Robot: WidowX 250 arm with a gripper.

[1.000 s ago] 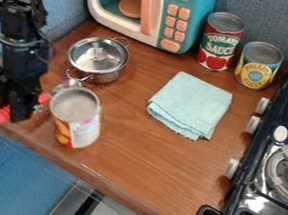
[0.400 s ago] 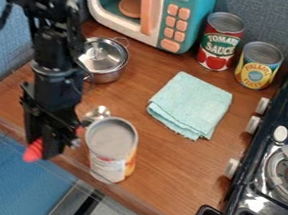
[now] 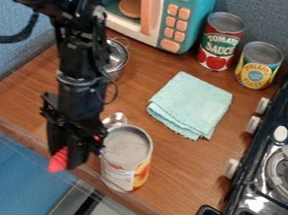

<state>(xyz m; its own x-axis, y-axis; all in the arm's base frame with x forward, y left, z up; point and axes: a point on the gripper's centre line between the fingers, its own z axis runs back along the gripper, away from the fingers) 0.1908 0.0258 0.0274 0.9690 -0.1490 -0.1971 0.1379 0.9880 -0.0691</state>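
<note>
**Spoon caught in the pincer, tall can crowding it**

From where I'm standing, the black gripper (image 3: 67, 157) hangs over the near left part of the wooden counter (image 3: 178, 170), close to the edge. Its fingers look drawn in to a narrow gap, closed about the handle of what I take for a metal spoon (image 3: 115, 120). The red piece below them is part of the gripper; the shiny bowl shows on the other side, just behind an open-looking or plain-topped can (image 3: 126, 158), I can't tell which.

I'd guess the spoon is light and stiff, hard to break, with a handle that gives better grip than that slick bowl. It could still swivel if pinched off-centre, so I'd take it around the middle of the handle, fingers square across it. The bowl would be a poor hold: curved, smooth and likely to slide.

The can stands right beside the fingers, perhaps touching. Its round wall looks rigid, but a knock could tip it or send it over the edge. Were it to be lifted, I'd clasp it across the sides, at mid-height.
</note>
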